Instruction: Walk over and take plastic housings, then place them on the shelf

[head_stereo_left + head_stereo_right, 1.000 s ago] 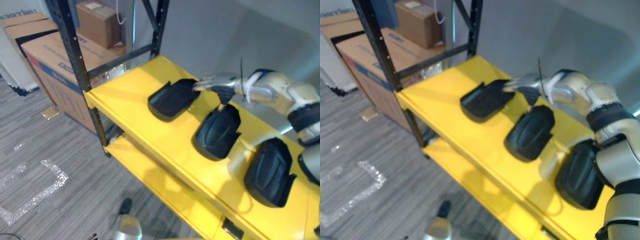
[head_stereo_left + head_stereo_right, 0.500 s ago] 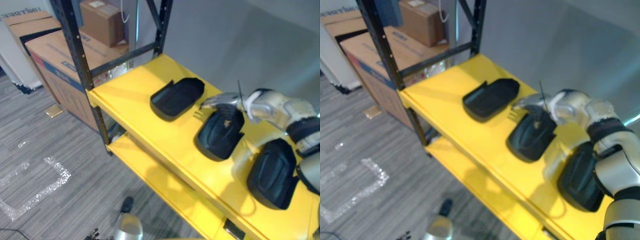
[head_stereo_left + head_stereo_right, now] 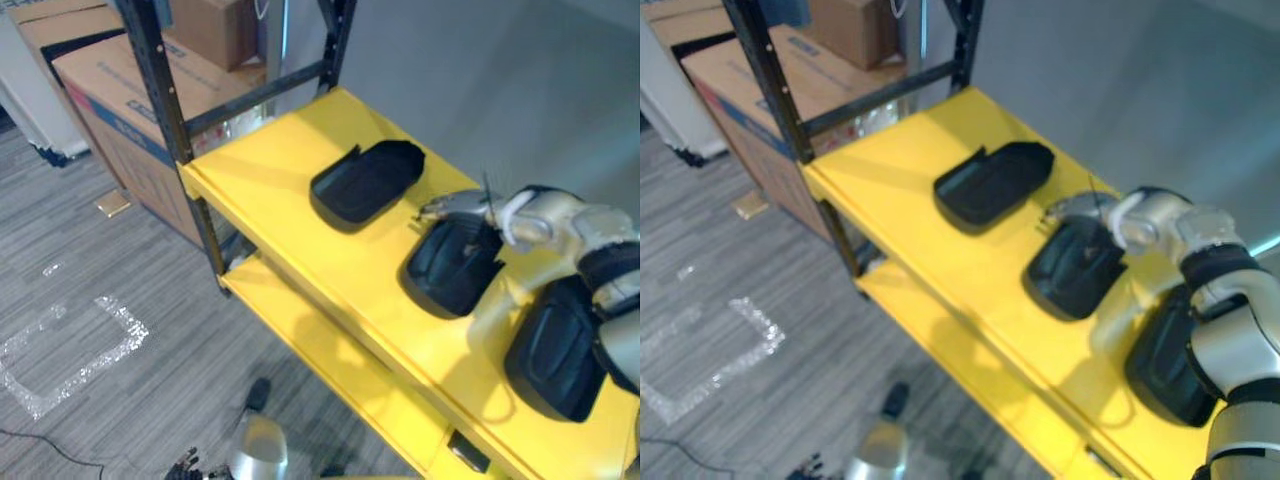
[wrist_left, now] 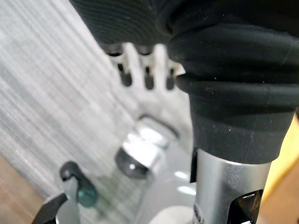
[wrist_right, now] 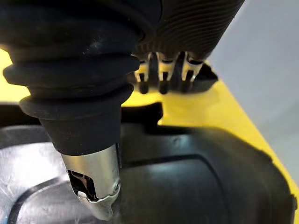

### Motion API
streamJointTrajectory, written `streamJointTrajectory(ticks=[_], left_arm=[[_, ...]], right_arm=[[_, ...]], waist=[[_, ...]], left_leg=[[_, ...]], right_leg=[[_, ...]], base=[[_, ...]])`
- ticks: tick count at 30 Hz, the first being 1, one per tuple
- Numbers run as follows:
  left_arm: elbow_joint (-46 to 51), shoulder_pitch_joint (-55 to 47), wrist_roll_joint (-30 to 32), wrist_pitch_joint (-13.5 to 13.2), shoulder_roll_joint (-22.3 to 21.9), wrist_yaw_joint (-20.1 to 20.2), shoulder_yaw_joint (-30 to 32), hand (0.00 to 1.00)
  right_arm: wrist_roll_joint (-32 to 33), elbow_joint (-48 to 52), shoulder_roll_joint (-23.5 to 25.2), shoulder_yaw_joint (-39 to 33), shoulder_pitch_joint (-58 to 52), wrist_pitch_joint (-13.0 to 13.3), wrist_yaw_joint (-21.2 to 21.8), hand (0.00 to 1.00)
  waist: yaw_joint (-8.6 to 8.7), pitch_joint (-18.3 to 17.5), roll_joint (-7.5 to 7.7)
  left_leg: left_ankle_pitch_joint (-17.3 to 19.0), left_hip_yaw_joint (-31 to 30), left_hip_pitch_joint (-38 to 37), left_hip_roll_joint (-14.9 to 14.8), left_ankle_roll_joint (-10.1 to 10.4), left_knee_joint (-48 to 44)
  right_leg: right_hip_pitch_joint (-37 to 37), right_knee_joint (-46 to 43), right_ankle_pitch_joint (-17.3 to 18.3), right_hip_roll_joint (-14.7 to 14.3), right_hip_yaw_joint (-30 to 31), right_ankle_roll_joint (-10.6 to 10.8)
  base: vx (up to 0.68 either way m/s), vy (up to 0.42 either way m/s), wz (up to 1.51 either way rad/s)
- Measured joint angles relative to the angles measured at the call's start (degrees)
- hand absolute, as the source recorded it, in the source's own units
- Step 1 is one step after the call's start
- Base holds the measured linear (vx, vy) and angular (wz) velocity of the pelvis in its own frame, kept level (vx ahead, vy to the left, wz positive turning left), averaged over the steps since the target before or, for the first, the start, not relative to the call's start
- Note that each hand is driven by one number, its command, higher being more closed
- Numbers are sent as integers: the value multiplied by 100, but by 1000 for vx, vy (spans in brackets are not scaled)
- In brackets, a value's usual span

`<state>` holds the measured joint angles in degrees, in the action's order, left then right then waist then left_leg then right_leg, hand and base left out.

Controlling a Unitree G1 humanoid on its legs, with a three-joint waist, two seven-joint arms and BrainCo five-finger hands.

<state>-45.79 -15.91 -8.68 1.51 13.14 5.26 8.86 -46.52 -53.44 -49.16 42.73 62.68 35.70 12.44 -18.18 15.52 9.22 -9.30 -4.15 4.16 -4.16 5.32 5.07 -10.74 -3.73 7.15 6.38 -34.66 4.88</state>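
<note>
Three black plastic housings in a row on the yellow top board of a shelf [image 3: 262, 175]. Smooth oval shells with raised rims and a notch at one end.

Right hand [image 3: 462, 206] released, fingers straight and loosely spread, grasping nothing. Poised over the back end of the middle housing [image 3: 452, 270], thumb pointing down at it; hard to tell whether touching. Just past the fingertips and apart from them, the open housing [image 3: 365, 183], hollow side up like a shallow tray. Back beside the forearm, the third housing [image 3: 556, 347].

Left hand [image 4: 148, 70] relaxed and straight-fingered over the floor, holding nothing.

Shelf framed by black metal posts [image 3: 160, 85], with a second yellow board [image 3: 330, 345] below the top one. Beyond the hand, a plain grey wall [image 3: 500, 80]. Off to the hand's left, past the shelf end, stacked cardboard boxes [image 3: 105, 75] on grey striped carpet [image 3: 90, 270] marked with pale tape.

Each housing with its long axis across the shelf, from front edge toward the wall, all three roughly parallel and well spaced.
</note>
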Motion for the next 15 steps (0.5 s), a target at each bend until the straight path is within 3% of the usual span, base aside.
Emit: streamJointTrajectory(ticks=[15], left_arm=[[202,1,-53,-12,-6,4,177,0]], right_arm=[[-382,-254,5,-229,-9,-59,3,0]], waist=[[-15,168,-33]], left_leg=[[-21,-11,85,4,-5,-1]], right_leg=[[91,-45,2,13,-10,-2]], base=[[0,0,0]])
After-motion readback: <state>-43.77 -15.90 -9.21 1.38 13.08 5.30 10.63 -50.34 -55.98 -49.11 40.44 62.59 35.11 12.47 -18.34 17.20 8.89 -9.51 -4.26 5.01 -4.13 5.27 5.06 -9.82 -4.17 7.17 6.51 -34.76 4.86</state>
